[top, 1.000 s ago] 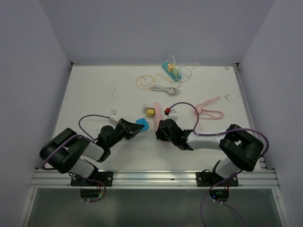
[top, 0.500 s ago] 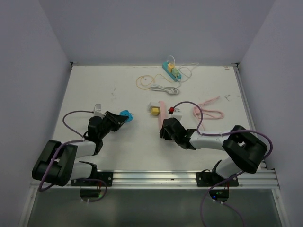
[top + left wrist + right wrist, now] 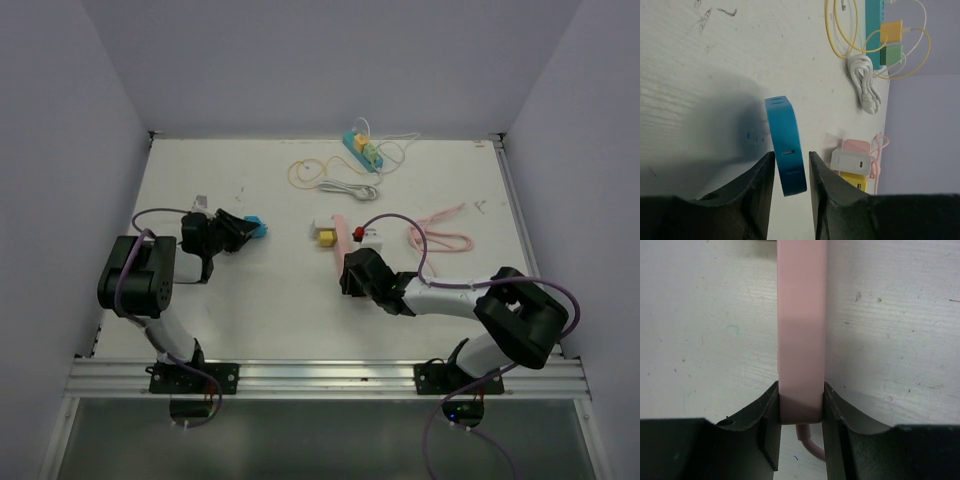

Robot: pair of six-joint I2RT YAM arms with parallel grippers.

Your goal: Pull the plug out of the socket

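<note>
The blue plug is out of the pink socket strip and sits far to its left on the table. My left gripper is right at it. In the left wrist view the plug stands between the fingers of the left gripper, which is open, with a narrow gap showing on the right side. My right gripper is shut on the near end of the pink socket strip. Both jaws of the right gripper press its sides, and its pink cord runs out beneath.
A yellow adapter and a white one sit at the strip's far end. A pink cable lies to the right. At the back are a teal power strip, a white cable coil and a yellow cord.
My left arm has swung left and back, carrying the blue plug well away from the pink strip, and its jaws have eased apart. The right gripper has kept its hold.
</note>
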